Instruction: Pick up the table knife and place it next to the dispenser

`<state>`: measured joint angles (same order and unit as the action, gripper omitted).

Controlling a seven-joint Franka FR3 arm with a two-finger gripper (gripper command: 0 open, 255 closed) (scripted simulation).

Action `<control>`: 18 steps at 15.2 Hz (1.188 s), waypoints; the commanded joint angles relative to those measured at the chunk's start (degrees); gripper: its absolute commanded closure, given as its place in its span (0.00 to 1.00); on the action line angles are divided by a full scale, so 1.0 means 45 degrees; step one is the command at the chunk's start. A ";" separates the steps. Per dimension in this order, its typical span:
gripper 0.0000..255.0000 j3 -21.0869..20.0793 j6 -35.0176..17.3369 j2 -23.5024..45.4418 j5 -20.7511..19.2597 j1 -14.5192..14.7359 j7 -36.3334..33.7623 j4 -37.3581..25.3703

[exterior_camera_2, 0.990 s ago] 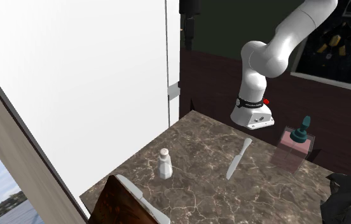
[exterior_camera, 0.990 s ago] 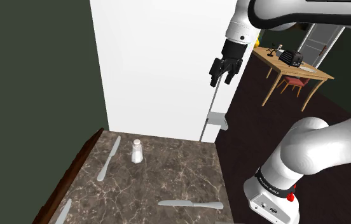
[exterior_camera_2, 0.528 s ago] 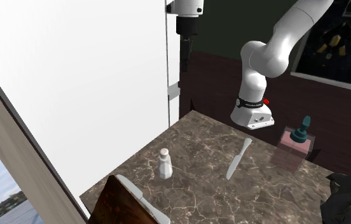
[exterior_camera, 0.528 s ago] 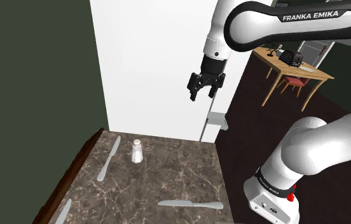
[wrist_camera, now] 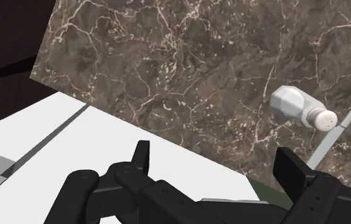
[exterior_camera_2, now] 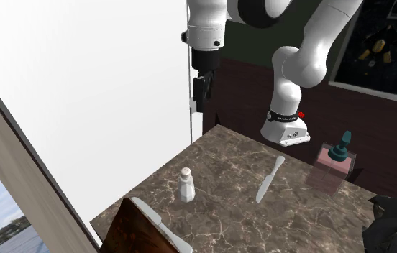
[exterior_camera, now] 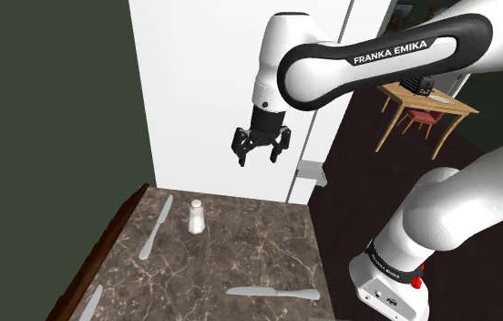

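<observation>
We are locating the table knife (exterior_camera: 272, 293) lying flat on the dark marbled table (exterior_camera: 241, 251), near the edge closest to the stand. In the second exterior view it is lying (exterior_camera_2: 270, 178) between the white shaker (exterior_camera_2: 187, 185) and the pink dispenser (exterior_camera_2: 331, 167), touching neither. Farther back, the shaker (exterior_camera: 196, 217) is standing upright, with a second knife (exterior_camera: 156, 225) just beside it. The pincer (exterior_camera: 259, 155) is hanging high over the table's far side, in front of the white wall panel (exterior_camera: 204, 82), its fingers spread with nothing between them. The table knife is lying well apart from it, below and toward the stand. Compared with one second ago, we are seeing the pincer lower and farther toward the shoulder view's left. The knives, shaker and dispenser are lying unchanged.
</observation>
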<state>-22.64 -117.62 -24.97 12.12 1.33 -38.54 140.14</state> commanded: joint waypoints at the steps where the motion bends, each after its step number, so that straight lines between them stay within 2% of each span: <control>1: 0.00 -0.0633 -0.0518 0.0965 -0.0146 -0.0107 -0.1082 -0.0463; 5: 0.00 -0.1738 -0.1474 0.2994 -0.0907 -0.0347 -0.3289 -0.1431; 10: 0.00 -0.2609 -0.2260 0.5923 -0.2805 -0.0351 -0.6428 -0.3089; 13: 0.00 -0.2631 -0.2409 0.7770 -0.4166 0.0066 -0.8297 -0.4339; 18: 0.00 -0.1966 -0.2196 1.0676 -0.5914 0.1363 -1.0763 -0.6839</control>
<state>-32.22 -128.34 20.04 -12.82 6.09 -84.64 112.66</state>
